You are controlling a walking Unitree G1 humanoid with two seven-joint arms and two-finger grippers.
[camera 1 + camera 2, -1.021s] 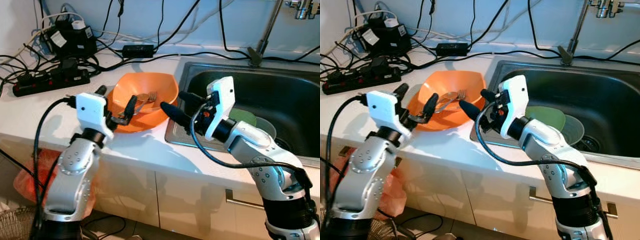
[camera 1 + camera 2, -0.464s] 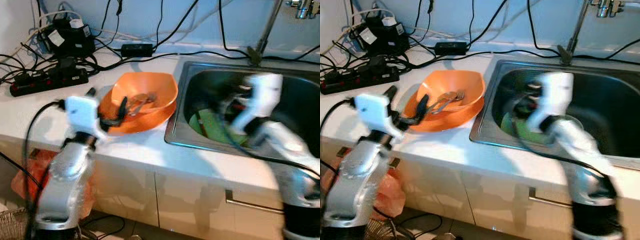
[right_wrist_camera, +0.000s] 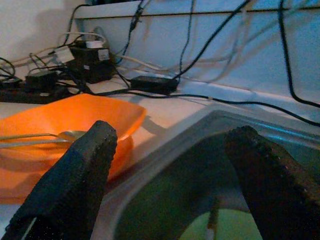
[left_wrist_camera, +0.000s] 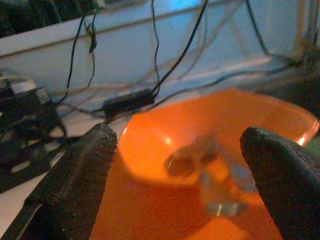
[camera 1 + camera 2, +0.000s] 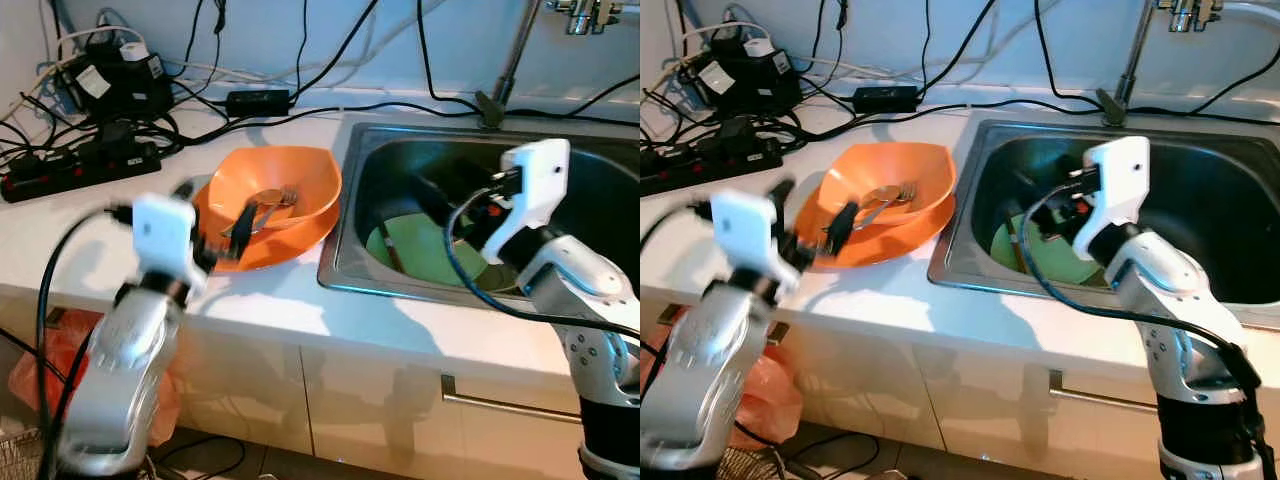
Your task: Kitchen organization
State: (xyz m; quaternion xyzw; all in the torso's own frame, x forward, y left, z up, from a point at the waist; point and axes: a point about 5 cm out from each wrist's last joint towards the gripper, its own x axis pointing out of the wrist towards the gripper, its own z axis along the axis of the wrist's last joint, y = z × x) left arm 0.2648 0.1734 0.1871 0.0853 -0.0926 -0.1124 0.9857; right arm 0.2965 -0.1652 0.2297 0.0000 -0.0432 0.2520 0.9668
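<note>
- Black and spread wide, the left hand [image 5: 215, 222] hovers at the near rim of the orange bowl [image 5: 275, 185], holding nothing; in its wrist view the bowl sits squarely between the two fingers [image 4: 75, 182].
- The right hand [image 5: 1045, 205] is wide apart too and empty, hanging over the near left part of the sink [image 5: 600, 170], above a green plate [image 5: 425, 250] lying in the basin.
- The bowl stands on an orange plate [image 5: 300, 240] on the bench [image 5: 290, 300], just beside the sink's left edge. It looks like light, stiff plastic, likely slick; the thin rim is the place to pinch, one finger inside, one outside.
- A spoon [image 5: 262, 198] and fork [image 5: 290, 197] lie loose in the bowl. I'd expect them to slide or rattle out if the bowl tips.
- The sink's raised steel lip is close on one side; the bench front drops away just behind the left hand.
- Cables and a power strip [image 5: 80, 165] crowd the back left; the open room is the bare bench in front.
</note>
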